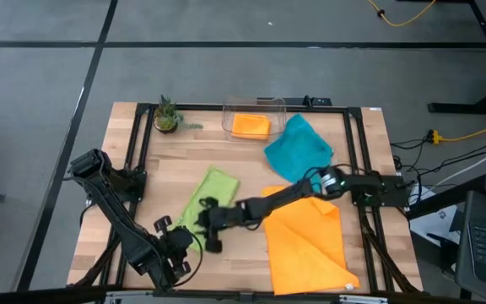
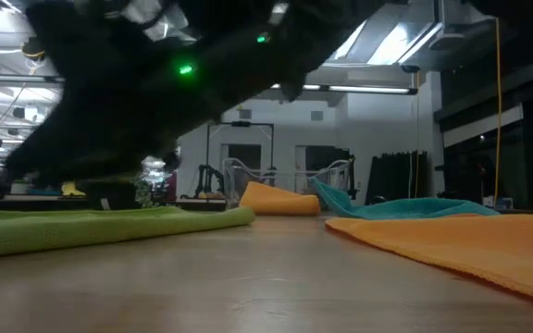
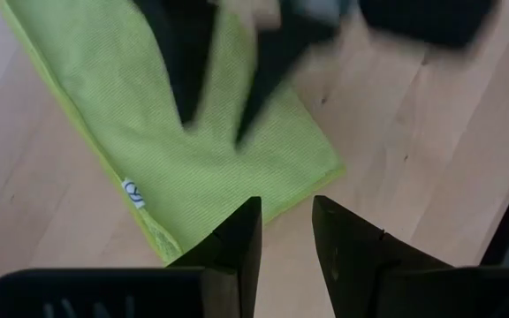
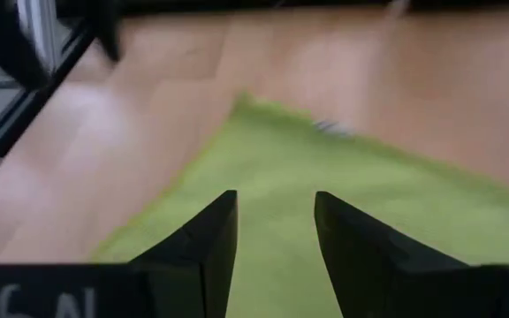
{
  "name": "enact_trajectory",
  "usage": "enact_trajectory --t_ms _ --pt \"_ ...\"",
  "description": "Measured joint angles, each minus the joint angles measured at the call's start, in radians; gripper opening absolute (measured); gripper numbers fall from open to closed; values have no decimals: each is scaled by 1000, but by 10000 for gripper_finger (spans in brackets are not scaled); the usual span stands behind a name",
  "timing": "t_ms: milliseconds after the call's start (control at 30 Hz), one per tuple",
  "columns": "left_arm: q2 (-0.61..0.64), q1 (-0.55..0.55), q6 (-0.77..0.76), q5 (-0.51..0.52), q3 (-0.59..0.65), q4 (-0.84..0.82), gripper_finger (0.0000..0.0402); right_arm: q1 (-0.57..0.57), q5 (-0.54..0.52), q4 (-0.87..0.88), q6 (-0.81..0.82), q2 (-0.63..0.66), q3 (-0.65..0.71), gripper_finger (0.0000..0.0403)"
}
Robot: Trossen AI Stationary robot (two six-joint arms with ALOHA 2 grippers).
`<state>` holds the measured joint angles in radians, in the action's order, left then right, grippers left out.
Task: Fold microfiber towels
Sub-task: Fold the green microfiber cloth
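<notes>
The lime green towel (image 1: 207, 198) is laid flat and long on the table's (image 1: 243, 160) left middle. Both the left gripper (image 3: 284, 231) and the right gripper (image 4: 275, 231) are held spread apart above its near edge, nothing pinched. Bare wood is seen beside it.

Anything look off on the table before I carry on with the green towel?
The teal towel lies crumpled beside the clear bin, unlike the flatter lime green towel and large orange towel. Another orange towel sits inside the bin. Both the left gripper and right gripper are open over the green one.
</notes>
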<state>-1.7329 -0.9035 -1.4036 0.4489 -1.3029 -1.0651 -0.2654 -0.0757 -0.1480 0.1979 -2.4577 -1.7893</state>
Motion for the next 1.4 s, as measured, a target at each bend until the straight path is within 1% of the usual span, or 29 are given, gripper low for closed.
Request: enact_trajectory --t_ms 100,200,267,333,500,633,733,900,1000,1033,1100,1167,1267,1400 --pt "0 1 -5 11 0 2 98 -14 -1 111 5 -80 -165 156" --pt "0 1 -5 12 0 2 98 -19 4 290 -10 -134 -309 156" --pt "0 -1 -6 12 0 2 98 -21 6 424 -9 -159 -366 156" --pt "0 -1 -6 12 0 2 98 -22 17 500 12 -163 -385 156" --pt "0 -10 -3 12 0 1 98 -25 108 645 55 -153 -391 156" --pt "0 -22 -3 12 0 0 98 -47 140 762 41 -148 -393 156" --pt "0 -32 -3 11 0 0 98 -65 186 826 5 -145 -400 156" --pt "0 -41 -3 11 0 0 98 -95 213 969 -45 -149 -458 156" --pt "0 -43 -3 11 0 0 98 -109 212 1058 -56 -157 -538 156" --pt "0 -43 -2 11 0 0 98 -114 211 1100 -63 -160 -563 156" --pt "0 -43 -3 11 0 -1 98 -125 200 1090 -72 -129 -535 156" --pt "0 -43 -3 12 0 -1 98 -133 171 1131 -67 -95 -525 156" --pt "0 -43 0 29 0 -2 98 -146 74 1239 -50 -38 -528 156" --pt "0 -38 1 73 0 -4 98 -161 -67 1401 -43 -12 -526 156"
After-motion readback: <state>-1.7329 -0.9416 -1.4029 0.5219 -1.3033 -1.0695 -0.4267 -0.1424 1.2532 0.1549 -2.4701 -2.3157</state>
